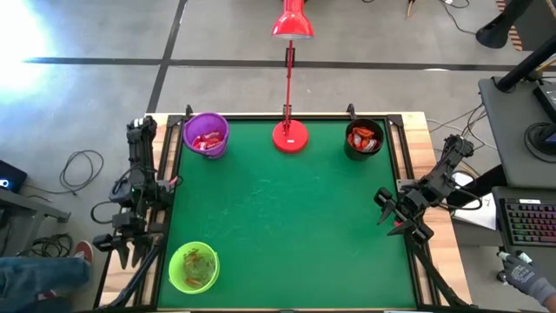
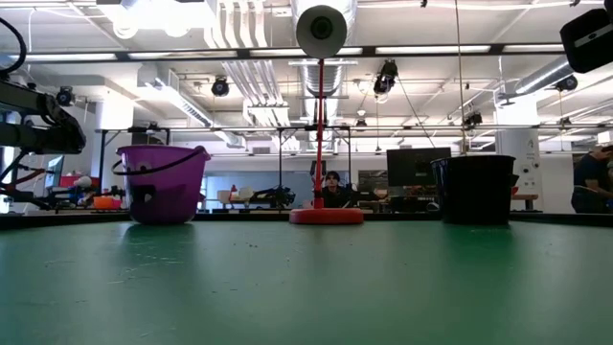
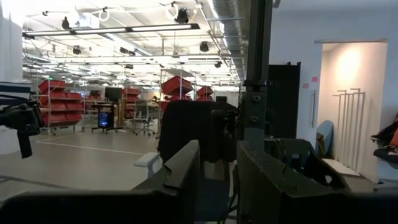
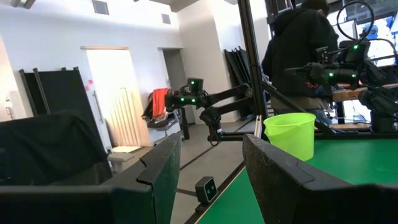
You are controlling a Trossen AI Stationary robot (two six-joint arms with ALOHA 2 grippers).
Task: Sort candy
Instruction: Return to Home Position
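Three buckets stood on bench: purple bucket [image 1: 206, 122], black bucket [image 1: 364, 156], light green bucket [image 1: 178, 274]. One red lamp [image 1: 290, 136]. Candy [image 1: 207, 141] lay too bunched to count.

The flat green felt surface [image 1: 287, 217] is being lit evenly from above, with only faint shadows being cast. The grey concrete floor [image 1: 52, 35] is being washed out by glare at the high view's upper left. Long white ceiling tube lights [image 2: 450, 49] are being overexposed in the low view. The dark left end effector [image 3: 217, 155] is being silhouetted.
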